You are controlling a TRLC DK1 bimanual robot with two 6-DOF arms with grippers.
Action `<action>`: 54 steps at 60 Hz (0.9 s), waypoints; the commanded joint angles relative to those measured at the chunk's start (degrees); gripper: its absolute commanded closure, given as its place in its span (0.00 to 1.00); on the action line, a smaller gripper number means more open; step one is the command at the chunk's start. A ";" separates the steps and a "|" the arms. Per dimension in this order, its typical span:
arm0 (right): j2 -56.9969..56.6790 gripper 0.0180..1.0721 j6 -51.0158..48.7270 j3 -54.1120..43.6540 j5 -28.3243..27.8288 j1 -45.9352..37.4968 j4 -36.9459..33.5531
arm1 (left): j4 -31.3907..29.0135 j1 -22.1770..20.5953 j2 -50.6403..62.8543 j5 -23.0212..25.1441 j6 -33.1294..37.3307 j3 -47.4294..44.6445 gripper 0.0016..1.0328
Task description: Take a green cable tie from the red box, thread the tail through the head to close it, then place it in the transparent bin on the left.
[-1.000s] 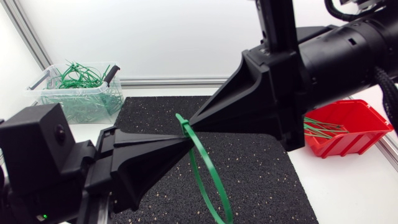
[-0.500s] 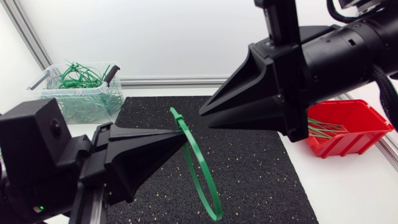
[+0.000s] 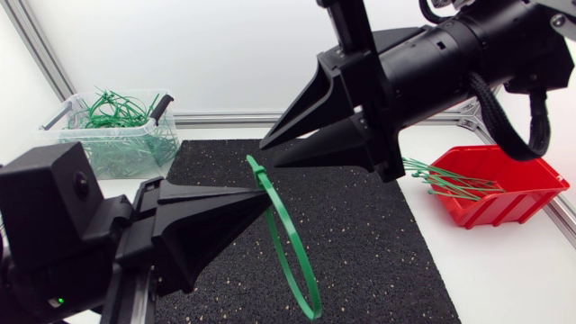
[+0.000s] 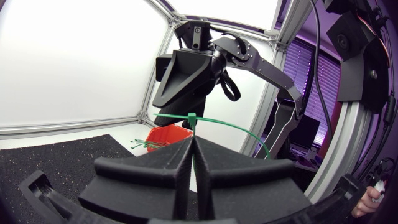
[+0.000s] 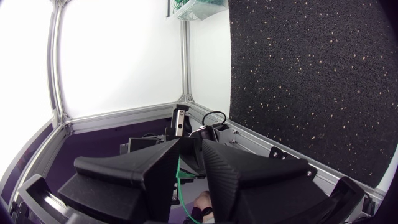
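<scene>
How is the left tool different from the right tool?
The left tool is shut on the looped green cable tie; the right tool is open and holds nothing. The left tool reaches in from the left, the right tool from the right. Both are matte black with two wedge-shaped fingers.

The left gripper (image 3: 263, 200) is clamped on a green cable tie (image 3: 256, 171); the right gripper (image 3: 267, 157) is raised, fingers parted.
</scene>
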 commanded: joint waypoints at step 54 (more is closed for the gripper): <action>-0.56 0.95 1.03 0.10 4.39 4.85 3.12 | -0.72 -2.68 -1.19 0.31 0.70 -0.47 0.96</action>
